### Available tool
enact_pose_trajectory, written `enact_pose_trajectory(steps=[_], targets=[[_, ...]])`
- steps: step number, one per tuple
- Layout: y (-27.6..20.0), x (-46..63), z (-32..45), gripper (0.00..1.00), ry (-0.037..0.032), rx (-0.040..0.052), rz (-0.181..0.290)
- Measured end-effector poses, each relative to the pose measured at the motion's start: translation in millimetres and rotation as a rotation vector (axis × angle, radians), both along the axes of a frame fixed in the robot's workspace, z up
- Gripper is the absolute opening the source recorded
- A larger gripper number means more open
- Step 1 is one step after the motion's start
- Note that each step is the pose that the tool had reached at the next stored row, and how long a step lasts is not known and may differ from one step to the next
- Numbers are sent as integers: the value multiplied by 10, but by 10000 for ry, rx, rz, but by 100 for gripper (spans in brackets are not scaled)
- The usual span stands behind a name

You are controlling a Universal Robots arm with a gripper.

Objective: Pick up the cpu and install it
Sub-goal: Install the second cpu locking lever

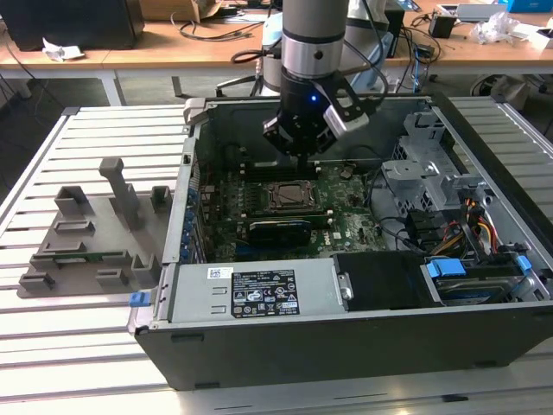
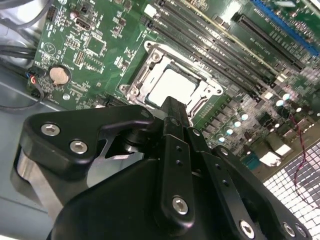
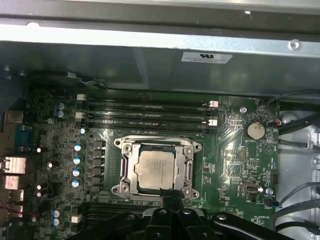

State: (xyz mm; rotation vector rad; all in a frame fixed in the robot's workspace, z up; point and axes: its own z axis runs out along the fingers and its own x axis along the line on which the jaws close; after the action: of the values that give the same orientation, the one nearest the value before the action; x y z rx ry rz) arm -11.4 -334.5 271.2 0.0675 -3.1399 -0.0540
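— Cpu (image 3: 159, 170) location?
— Seated in the motherboard socket (image 3: 129, 176) inside the computer case (image 1: 259, 350), silvery top up.
— And the gripper (image 1: 302, 154)?
— Hovering just above the socket, holding nothing; its fingers (image 2: 173, 111) look pressed together, narrow.

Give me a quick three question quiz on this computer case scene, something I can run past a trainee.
1. True or false: the cpu is lying inside the socket frame on the motherboard.
2. In the exterior view, the grey fixture with upright posts sits on which side of the computer case? A the exterior view's left, B the exterior view's right, C inside the case.
3. What round silvery part sits on the motherboard beside the socket in both wrist views?

Key: 1 true. 2 A. 3 a coin cell battery.
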Motion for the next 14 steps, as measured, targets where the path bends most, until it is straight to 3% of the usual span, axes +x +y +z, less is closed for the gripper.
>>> enact_pose_trajectory(steps=[14], targets=[[-159, 0, -7, 11, 0, 0, 0]])
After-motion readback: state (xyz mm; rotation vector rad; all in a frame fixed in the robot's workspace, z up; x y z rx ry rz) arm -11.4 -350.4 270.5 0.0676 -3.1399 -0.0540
